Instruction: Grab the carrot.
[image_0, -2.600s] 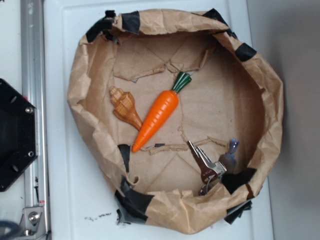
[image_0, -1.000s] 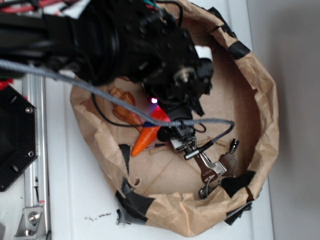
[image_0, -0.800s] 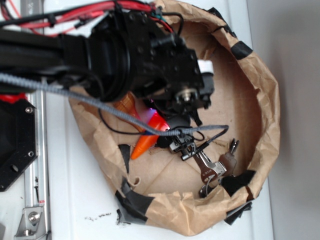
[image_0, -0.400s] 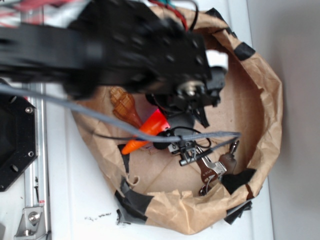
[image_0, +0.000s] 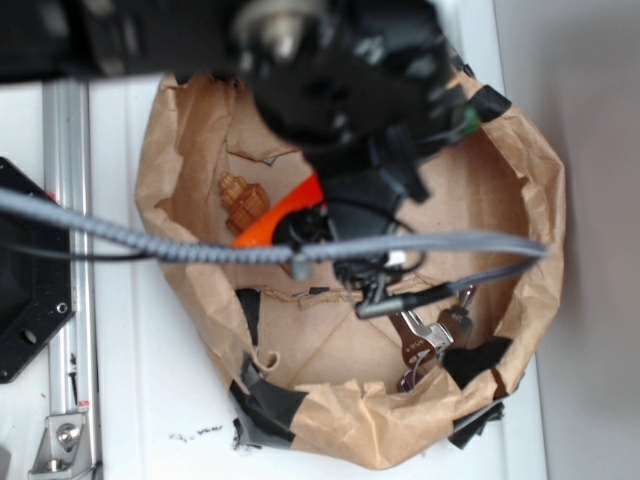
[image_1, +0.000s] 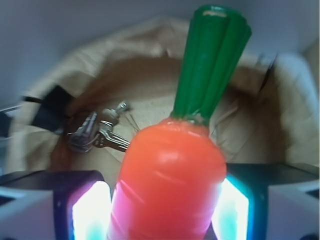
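The black arm reaches in from the top edge of the exterior view, blurred, over the paper-lined basket (image_0: 545, 200), wrist pointing down into it. The gripper (image_1: 165, 210) is clamped on the one carrot (image_1: 170, 175): in the wrist view both fingers (image_1: 85, 215) press its orange flanks, green stem pointing away. In the exterior view the carrot (image_0: 280, 215) shows beside the single wooden shell (image_0: 243, 197) near the basket's left wall. One bunch of keys (image_0: 425, 335) lies by the lower right wall. Bare paper floor stays open toward the right wall and the bottom edge. A grey cable (image_0: 150, 243) crosses the basket.
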